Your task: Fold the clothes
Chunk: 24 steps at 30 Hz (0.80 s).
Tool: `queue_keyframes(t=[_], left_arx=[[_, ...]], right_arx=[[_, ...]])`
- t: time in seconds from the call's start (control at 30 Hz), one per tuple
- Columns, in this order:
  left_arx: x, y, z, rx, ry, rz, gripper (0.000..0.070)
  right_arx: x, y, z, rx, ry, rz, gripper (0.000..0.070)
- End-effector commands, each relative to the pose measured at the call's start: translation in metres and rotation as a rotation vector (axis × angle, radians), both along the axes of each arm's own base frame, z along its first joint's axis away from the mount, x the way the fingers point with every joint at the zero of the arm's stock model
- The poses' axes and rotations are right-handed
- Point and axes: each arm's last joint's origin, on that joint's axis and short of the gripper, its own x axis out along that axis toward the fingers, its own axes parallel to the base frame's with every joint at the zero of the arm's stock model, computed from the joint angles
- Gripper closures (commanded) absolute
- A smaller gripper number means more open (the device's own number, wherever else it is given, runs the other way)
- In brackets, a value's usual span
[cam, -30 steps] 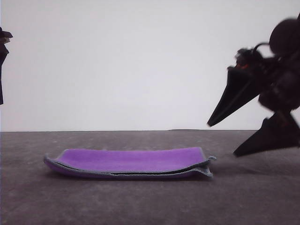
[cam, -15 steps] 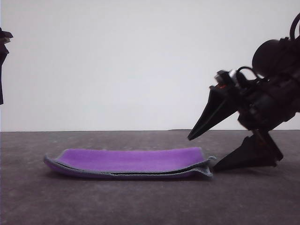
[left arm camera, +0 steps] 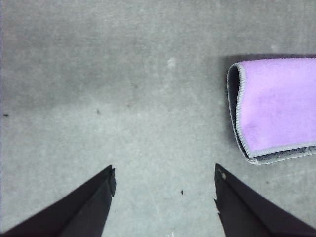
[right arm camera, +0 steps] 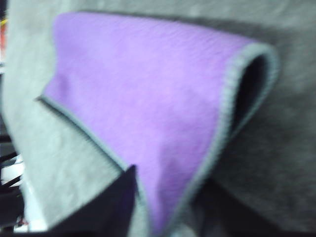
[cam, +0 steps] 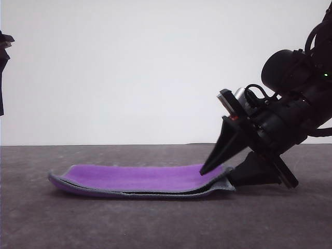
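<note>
Folded purple cloth [cam: 140, 179], plush with light grey stitched edging, lies flat on the mottled grey tabletop [cam: 155, 223]. The right gripper [cam: 220, 174] angles down steeply at its right end, jaws apart, one finger above the lifted corner, one beneath. The left gripper [left arm camera: 163, 180] hovers spread over bare tabletop, cloth well apart.

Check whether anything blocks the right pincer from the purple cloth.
Nothing visible does. The right pincer is already at the cloth's right end, one finger above the edge and one below it, jaws apart. The grey table around the cloth shows no other object.
</note>
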Motion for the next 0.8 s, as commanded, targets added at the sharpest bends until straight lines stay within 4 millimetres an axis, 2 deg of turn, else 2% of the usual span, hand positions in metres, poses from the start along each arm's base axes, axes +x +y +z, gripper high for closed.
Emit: queue_keyframes(t=[0.0,0.1,0.37,0.5,0.77], left_arx=[[0.002,0.001,0.001,-0.005,-0.002,0.009,0.031],[0.002,0.001,0.001,-0.006,-0.002,0.011,0.031],[0.002,0.001,0.001,-0.007,0.0,0.015,0.031],[0.002,0.001,0.001,-0.008,0.0,0.017,0.031],[0.003,0.001,0.001,-0.008,-0.002,0.018,0.031]], right_arx=[[0.003,0.002,-0.002,0.002,0.001,-0.003,0.0645],[0.005,0.003,-0.001,0.011,-0.022,-0.003,0.0692],[0.007,0.01,0.004,0.054,-0.054,0.0,0.0696],[0.007,0.025,0.011,0.107,-0.069,0.034,0.0696],[0.011,0.065,0.033,0.134,-0.137,0.106,0.0696]])
